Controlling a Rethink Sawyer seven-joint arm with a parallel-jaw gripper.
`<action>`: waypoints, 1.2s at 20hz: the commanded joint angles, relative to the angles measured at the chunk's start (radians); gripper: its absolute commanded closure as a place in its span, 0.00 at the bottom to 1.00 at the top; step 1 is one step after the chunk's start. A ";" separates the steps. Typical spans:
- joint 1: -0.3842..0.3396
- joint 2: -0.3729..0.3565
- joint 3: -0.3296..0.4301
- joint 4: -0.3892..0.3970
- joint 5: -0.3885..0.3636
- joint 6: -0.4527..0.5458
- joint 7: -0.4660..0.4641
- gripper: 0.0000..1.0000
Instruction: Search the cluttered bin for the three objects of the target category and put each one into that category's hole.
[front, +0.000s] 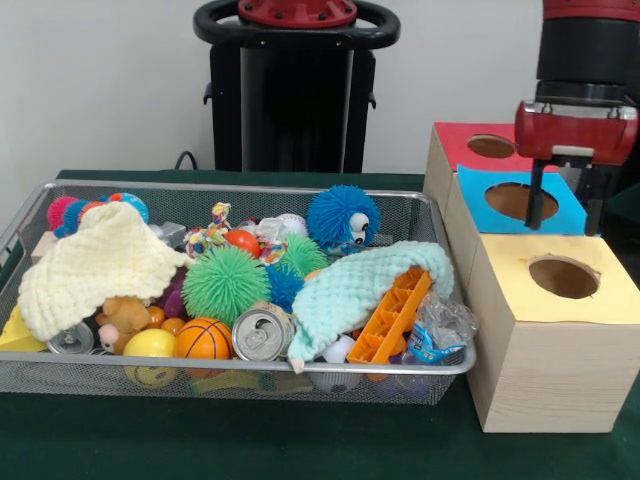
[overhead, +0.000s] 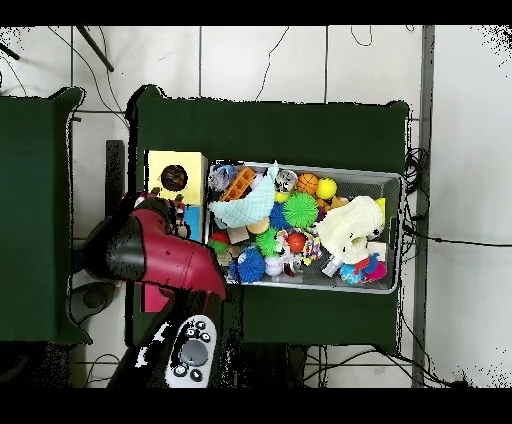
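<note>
I counted three wooden boxes, each with one round hole: the yellow-topped box (front: 555, 330) nearest, the blue-topped box (front: 520, 203) behind it, the red-topped box (front: 478, 146) beyond. My jaws (front: 563, 205) hung over the blue one, apart and empty. Beside it, the wire mesh bin (front: 230, 375) looked full, the sorting largely undone.

Bright, even indoor light; soft shadows.
</note>
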 joint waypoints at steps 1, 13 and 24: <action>-0.117 -0.042 0.059 -0.053 -0.064 0.161 0.059 0.00; -0.242 -0.115 0.130 -0.072 -0.160 0.310 -0.008 0.00; -0.310 -0.341 0.100 -0.146 -0.270 0.693 -0.077 0.00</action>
